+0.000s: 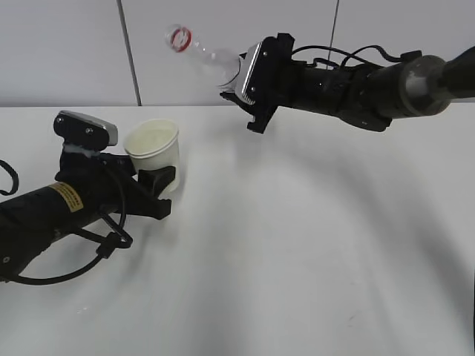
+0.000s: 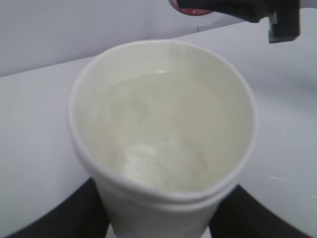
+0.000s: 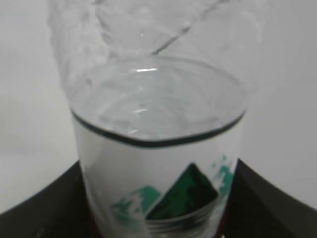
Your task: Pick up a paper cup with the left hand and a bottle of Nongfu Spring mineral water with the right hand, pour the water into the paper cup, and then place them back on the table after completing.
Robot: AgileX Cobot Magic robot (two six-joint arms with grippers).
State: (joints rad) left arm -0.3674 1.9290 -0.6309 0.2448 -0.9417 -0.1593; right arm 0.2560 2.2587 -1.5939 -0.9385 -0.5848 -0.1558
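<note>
gripping the paper cup (image 1: 154,153) low on its wall, the left hand (image 1: 152,185) sits at the lower left of the exterior view, its jaws closed around the cup's base and its forearm lying close to the table (image 1: 312,252). whether the cup's foot touches the tabletop or hangs just above it cannot be told. the cup stands roughly upright, mouth up. in the left wrist view the cup (image 2: 163,144) fills the frame and holds water (image 2: 158,129) well up its inner wall, so pouring appears to be largely or wholly done.

the right hand (image 1: 252,78), at the upper centre of the exterior view, is clamped on the body of the nongfu spring bottle (image 1: 204,53), held high above the table and well apart from the cup. the bottle lies tilted, its red-ringed neck (image 1: 179,38) pointing to the upper left of the frame and slightly upward; no stream leaves it. in the right wrist view the bottle (image 3: 158,163) shows its green mountain label (image 3: 178,198) between the dark fingers (image 3: 34,208), with a water line just above the label, so some water remains inside.

judged stage: both pick-ups are complete and the cup is filled. remaining, by this reading, are bringing the bottle upright, setting it down on the table at the right, lowering or releasing the cup, and opening both grippers.
</note>
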